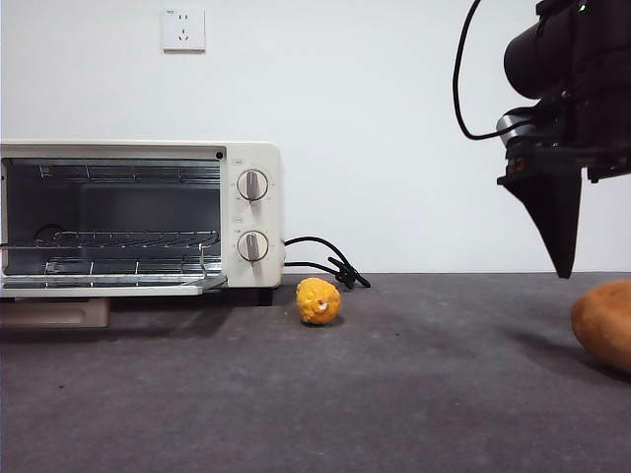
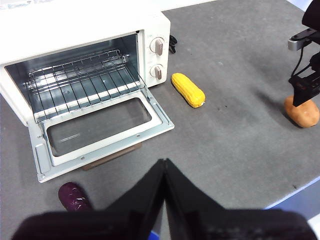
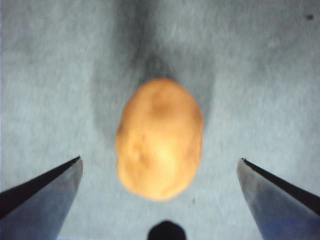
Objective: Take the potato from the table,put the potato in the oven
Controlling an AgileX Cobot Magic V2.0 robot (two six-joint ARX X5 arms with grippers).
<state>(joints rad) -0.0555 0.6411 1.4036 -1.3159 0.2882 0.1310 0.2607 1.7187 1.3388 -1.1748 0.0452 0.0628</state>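
Observation:
The potato [image 1: 603, 323] lies on the dark grey table [image 1: 394, 394] at the far right, partly cut off by the picture's edge. My right gripper [image 1: 560, 256] hangs just above it, a little to its left. In the right wrist view the potato [image 3: 160, 145] sits centred between the jaws of the right gripper [image 3: 161, 159], which stand open and apart from it. The cream-white oven [image 1: 138, 217] stands at the left with its door folded down and its wire rack bare. My left gripper [image 2: 164, 167] is shut and empty, held back in front of the oven [image 2: 85, 75].
A yellow corn cob [image 2: 188, 90] lies beside the oven's knob side and shows end-on as a yellow ball [image 1: 317, 301]. The black cord [image 1: 330, 264] trails behind it. A purple vegetable [image 2: 74, 196] lies near the open door [image 2: 100, 127]. A blue table edge [image 2: 295, 197] is close.

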